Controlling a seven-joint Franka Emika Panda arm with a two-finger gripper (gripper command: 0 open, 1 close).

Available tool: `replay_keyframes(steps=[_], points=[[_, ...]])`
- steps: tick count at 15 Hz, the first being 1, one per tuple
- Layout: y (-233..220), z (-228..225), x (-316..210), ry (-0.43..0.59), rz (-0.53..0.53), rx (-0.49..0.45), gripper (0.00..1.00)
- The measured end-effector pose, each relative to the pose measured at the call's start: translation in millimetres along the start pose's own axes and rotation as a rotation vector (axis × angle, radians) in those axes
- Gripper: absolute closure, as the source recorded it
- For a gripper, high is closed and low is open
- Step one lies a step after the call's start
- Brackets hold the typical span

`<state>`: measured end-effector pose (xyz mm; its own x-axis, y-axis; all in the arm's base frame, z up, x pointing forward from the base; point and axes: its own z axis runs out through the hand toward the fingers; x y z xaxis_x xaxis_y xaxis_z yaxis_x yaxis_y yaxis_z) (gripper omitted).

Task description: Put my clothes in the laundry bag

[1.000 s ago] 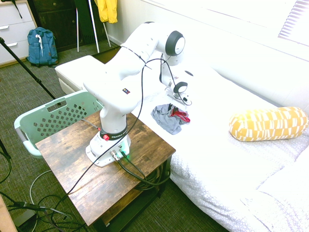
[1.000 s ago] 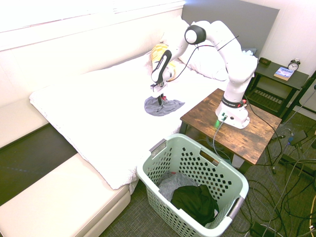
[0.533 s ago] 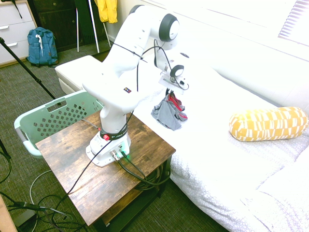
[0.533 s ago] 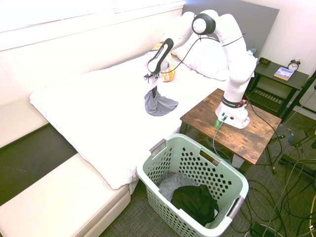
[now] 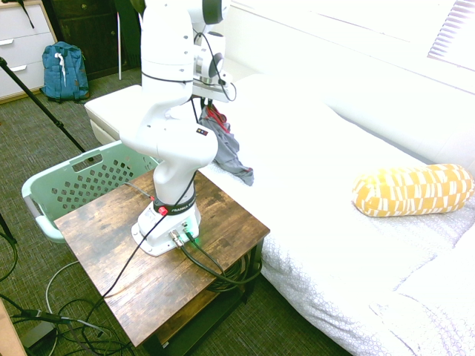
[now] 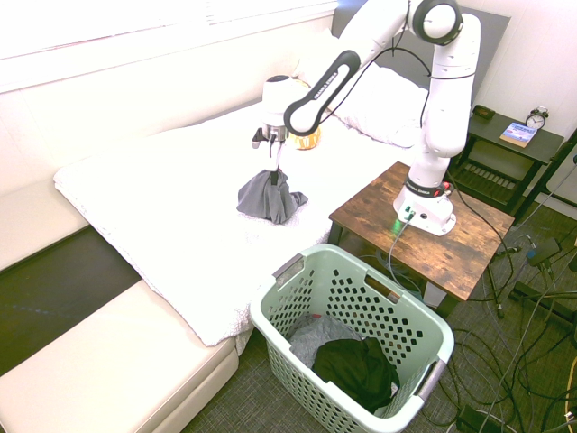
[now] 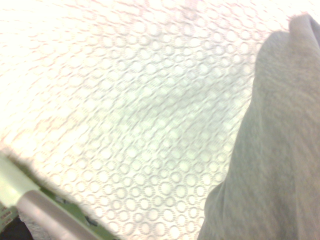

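White bedding (image 6: 171,198) covers the bed, with a yellow-and-white bolster (image 5: 414,190) lying farther up it and a white pillow (image 6: 383,104) near the headboard (image 6: 491,45). Over the mattress hang the jaws (image 6: 274,173), clenched on the bunched top of the grey garment (image 6: 267,198), whose folds droop beneath them; from the other side its red trim (image 5: 216,117) shows near the grip.

Just beside the bed, on the floor, stands the mint basket (image 6: 422,338), holding a grey cloth (image 6: 317,336) and a black one (image 6: 356,372). The garment is outside it, with the bed's edge and the basket's rim between it and those clothes. The brown table (image 6: 361,215) carries the arm (image 6: 444,99) and stands close by the basket and the bed.

Off at the side, a dark nightstand (image 6: 500,133) has a clock (image 6: 537,117) and a book (image 6: 518,134) on it. Across the room a blue backpack (image 5: 65,72) sits on the floor by white drawers (image 5: 22,48), and a pale bench (image 6: 117,370) runs along the foot of the bed.
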<state>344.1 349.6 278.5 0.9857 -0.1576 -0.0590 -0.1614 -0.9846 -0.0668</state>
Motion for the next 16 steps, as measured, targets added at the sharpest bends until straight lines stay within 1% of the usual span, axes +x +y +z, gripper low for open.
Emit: replay_keyframes(steps=[4,7,11,14,15,16], points=[[-39.7,-33.4,-172.1,0.034,-0.123,-0.032,1.00],[-48.4,-27.3,-280.3,0.048,-0.207,-0.061,1.00],[-40.1,-0.9,-386.6,0.078,-0.300,-0.112,1.00],[-40.8,13.2,-433.2,0.099,-0.340,-0.129,1.00],[-42.7,18.6,-440.1,0.100,-0.345,-0.139,0.00],[-44.6,25.4,-442.3,0.095,-0.348,-0.158,0.00]])
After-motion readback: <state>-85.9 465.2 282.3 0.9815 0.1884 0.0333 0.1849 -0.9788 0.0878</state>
